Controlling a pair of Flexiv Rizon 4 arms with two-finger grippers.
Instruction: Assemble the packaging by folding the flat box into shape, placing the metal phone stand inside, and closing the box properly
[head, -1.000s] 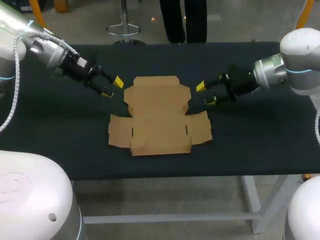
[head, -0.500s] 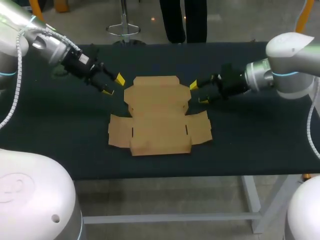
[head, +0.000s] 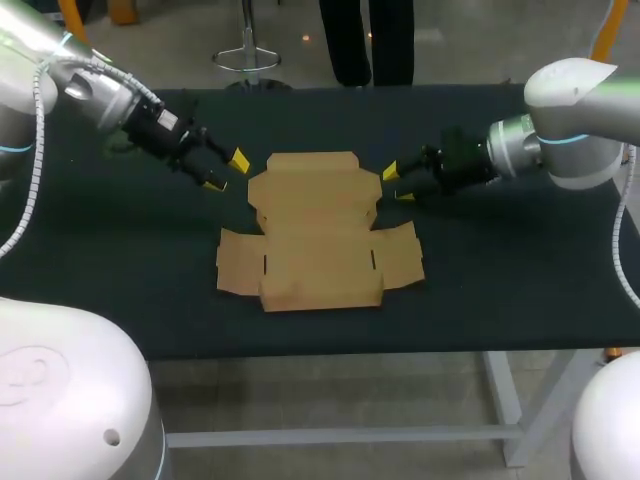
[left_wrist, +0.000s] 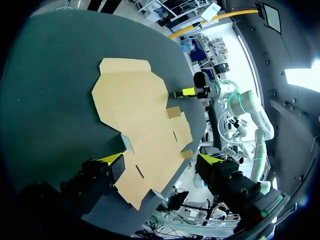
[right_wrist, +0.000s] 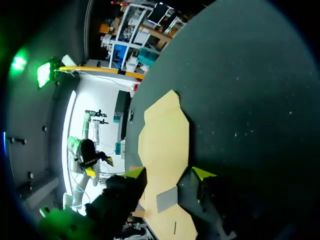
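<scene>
The left tool (head: 225, 172) is released: its two yellow tips are spread wide with nothing between them. It hovers just off the far left corner of the box (head: 315, 235), near the cardboard but apart from it. In its own wrist view a corner of the box lies ahead of and between the spread fingers (left_wrist: 111, 161), with no contact on either side (one tip sits just beside the cardboard edge, over the dark counter).

The right tool (head: 396, 184) is partly open and closing, tips still parted and gripping nothing. It sits right by the far right edge of the box; whether a tip touches the cardboard cannot be told. In the right wrist view the box runs out ahead of it, and part of the cardboard lies under the gap between its fingers (right_wrist: 134, 173).

The box is flat and unfolded, plain brown cardboard, lying in the middle of the counter (head: 120, 270) between the two tools. It has a broad middle panel, a flap on each side nearer the robot, and a narrower far flap (head: 313, 163) with cut corners.

The counter is black and matte. The left arm (head: 90, 90) comes in from the far left and the right arm (head: 570, 120) from the far right, both angled inward toward the box's far end.
</scene>
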